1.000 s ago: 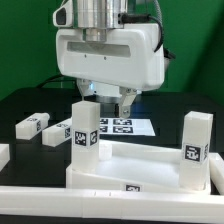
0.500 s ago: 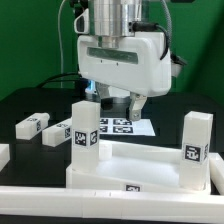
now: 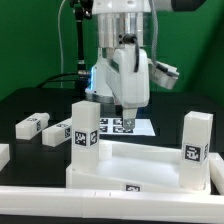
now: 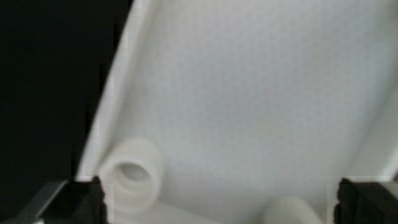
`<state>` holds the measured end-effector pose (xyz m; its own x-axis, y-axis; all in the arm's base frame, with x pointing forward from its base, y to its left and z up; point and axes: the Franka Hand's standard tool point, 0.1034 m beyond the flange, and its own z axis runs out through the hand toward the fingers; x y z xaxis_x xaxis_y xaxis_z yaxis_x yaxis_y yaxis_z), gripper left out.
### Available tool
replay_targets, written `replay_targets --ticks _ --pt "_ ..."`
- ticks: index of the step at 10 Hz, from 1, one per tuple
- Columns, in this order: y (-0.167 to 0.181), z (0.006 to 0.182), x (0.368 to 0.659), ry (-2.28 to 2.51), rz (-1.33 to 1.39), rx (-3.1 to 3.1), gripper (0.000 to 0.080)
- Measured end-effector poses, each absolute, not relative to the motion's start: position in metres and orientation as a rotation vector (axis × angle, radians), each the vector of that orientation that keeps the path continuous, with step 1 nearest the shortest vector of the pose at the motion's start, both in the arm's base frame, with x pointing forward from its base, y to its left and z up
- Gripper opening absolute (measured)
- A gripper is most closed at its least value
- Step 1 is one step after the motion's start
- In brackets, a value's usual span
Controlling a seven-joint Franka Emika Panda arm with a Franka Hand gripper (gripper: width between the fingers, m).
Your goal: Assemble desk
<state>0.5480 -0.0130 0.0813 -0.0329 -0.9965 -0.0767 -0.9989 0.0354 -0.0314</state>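
Note:
The white desk top (image 3: 140, 165) lies tray-side up at the front of the exterior view. Two legs stand upright in it, one at the left corner (image 3: 84, 130) and one at the right corner (image 3: 195, 148). Two more tagged legs (image 3: 33, 124) (image 3: 56, 133) lie loose on the black table to the exterior view's left. My gripper (image 3: 128, 113) hangs over the far edge of the desk top, turned side-on, open and empty. In the wrist view the fingertips (image 4: 64, 200) stand wide apart over the white top (image 4: 249, 110), beside a round socket (image 4: 134, 180).
The marker board (image 3: 128, 126) lies on the black table behind the desk top, beyond the gripper. A long white rail (image 3: 60, 205) runs along the front edge. A small white piece (image 3: 3, 154) shows at the far left.
The gripper has turned about its vertical axis from face-on to side-on and shifted slightly to the exterior view's right. The desk parts have not moved.

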Motion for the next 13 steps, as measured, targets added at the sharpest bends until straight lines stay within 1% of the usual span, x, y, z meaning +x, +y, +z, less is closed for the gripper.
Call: replay_targets --ticks 1,4,5,7,11,12,13 --pt "-0.009 0.077 0.545 2.305 0.047 -2.013 0.0649" --pt "-0.005 0.076 0.545 2.403 0.068 -1.882 0.0649" --pt "-0.004 0.071 0.539 2.417 0.077 -1.879 0.0649" --pt "0.002 0.053 0.524 2.444 0.103 -1.902 0.0649" --pt "-0.001 0.021 0.51 2.479 0.115 -1.95 0.0649" --pt "0.0 0.016 0.509 2.481 0.117 -1.961 0.0649" --pt "-0.001 0.015 0.509 2.481 0.117 -1.963 0.0649"
